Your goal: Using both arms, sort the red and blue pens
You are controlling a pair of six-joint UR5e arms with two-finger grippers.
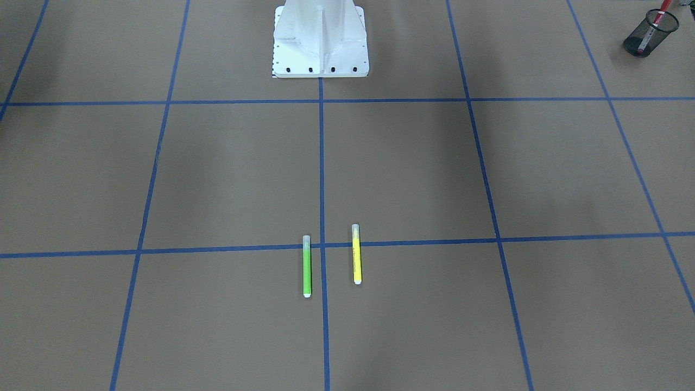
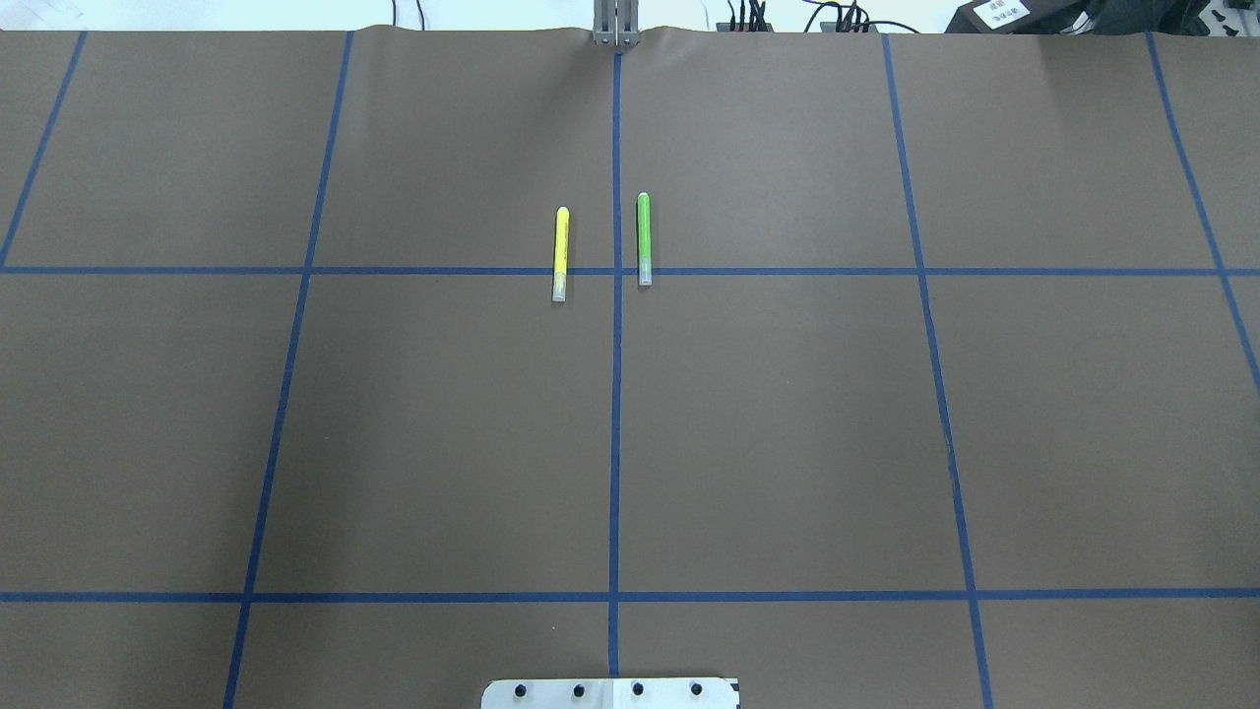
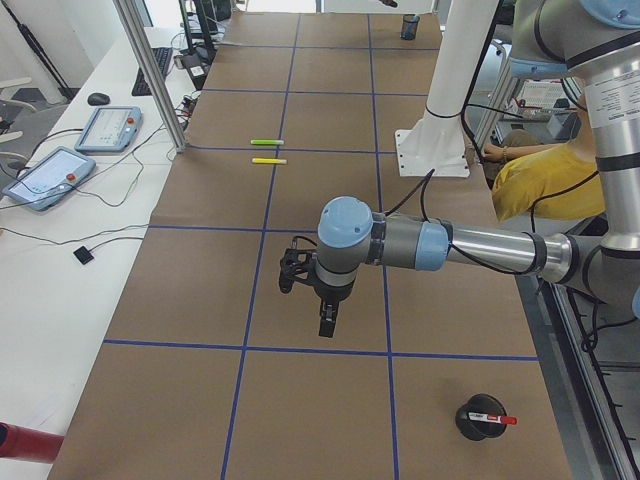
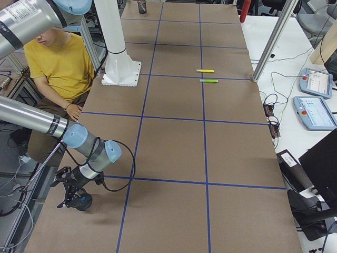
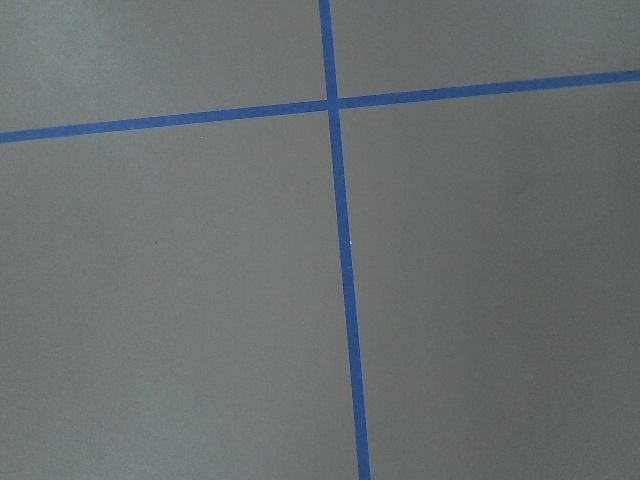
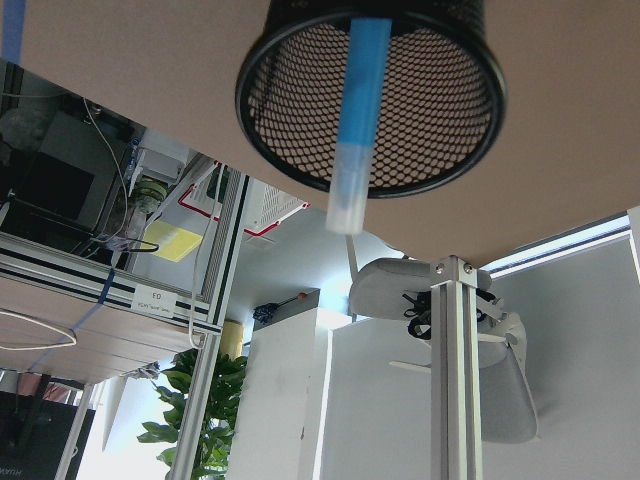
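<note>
The red pen (image 1: 658, 19) stands tilted in a black mesh cup (image 1: 646, 41) at the table corner on my left side; it also shows in the exterior left view (image 3: 500, 420). The blue pen (image 6: 355, 110) leans in a second black mesh cup (image 6: 440, 150), its pale translucent cap poking past the rim. My right gripper (image 4: 67, 199) hangs directly beside that cup (image 4: 82, 202) at the table's edge. Above bare table, a way from the red pen's cup, hovers my left gripper (image 3: 312, 300). I cannot tell whether either gripper is open or shut.
A green marker (image 1: 307, 266) and a yellow marker (image 1: 357, 255) lie parallel on either side of the centre tape line. The white pedestal (image 1: 320, 43) stands at the robot's side. A seated person in a yellow shirt (image 4: 58, 58) is beside the table.
</note>
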